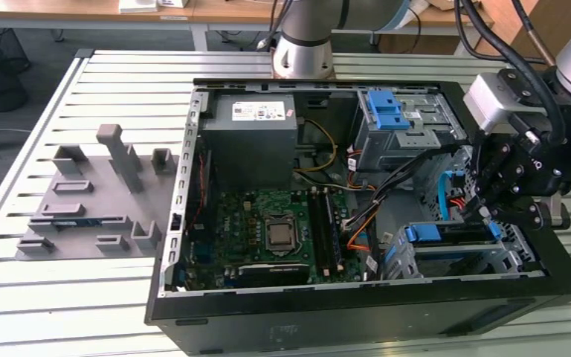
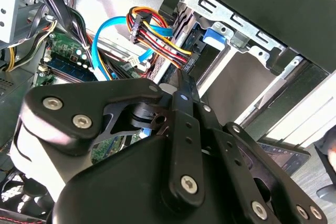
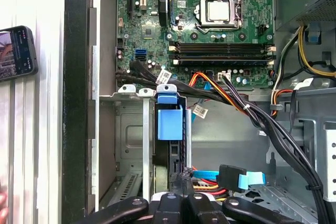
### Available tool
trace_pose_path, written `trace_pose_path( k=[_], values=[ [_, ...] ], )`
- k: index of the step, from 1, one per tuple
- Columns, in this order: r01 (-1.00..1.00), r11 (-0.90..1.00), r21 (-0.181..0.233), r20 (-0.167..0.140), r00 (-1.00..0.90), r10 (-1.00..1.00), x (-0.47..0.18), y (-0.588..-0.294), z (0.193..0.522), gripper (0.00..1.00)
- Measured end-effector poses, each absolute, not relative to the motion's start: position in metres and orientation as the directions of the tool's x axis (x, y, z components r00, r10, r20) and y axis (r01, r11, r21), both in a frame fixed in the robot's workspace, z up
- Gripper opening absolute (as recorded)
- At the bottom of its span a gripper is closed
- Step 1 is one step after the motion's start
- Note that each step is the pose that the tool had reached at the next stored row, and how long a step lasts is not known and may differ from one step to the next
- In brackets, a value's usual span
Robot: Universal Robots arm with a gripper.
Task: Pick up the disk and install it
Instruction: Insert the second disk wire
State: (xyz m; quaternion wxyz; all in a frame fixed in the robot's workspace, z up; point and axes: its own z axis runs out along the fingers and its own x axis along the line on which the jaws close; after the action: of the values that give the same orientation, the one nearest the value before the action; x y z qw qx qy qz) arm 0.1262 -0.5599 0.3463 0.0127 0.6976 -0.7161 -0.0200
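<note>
gripper (image 1: 484,212): matt black metal links, bright screw heads
disk (image 3: 169,121): smooth blue plastic rail
drive cage (image 3: 131,145): dull bare grey sheet metal
computer case (image 1: 365,312): matt black shell
motherboard (image 1: 265,230): green board, shiny metal socket
table (image 1: 87,297): ribbed, pale brushed metal
fixture block (image 1: 97,201): matt grey plastic

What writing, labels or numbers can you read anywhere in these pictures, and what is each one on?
Nothing reads clearly.
White sticker on the power supply: print too small.
White tags on the cables: blurred.
Motherboard: markings too small.
Phone screen: no legible words.
</note>
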Motion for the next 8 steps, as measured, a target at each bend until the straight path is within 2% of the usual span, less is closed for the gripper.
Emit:
trace_pose_path(
  k=[7,8],
  values=[
    [-0.999,0.026,0.047,-0.010,-0.027,-1.000,0.1262,-0.5599,0.3464,0.11],
    [-0.999,0.026,0.047,-0.010,-0.027,-1.000,0.1262,-0.5599,0.3465,0.18]
  ],
)
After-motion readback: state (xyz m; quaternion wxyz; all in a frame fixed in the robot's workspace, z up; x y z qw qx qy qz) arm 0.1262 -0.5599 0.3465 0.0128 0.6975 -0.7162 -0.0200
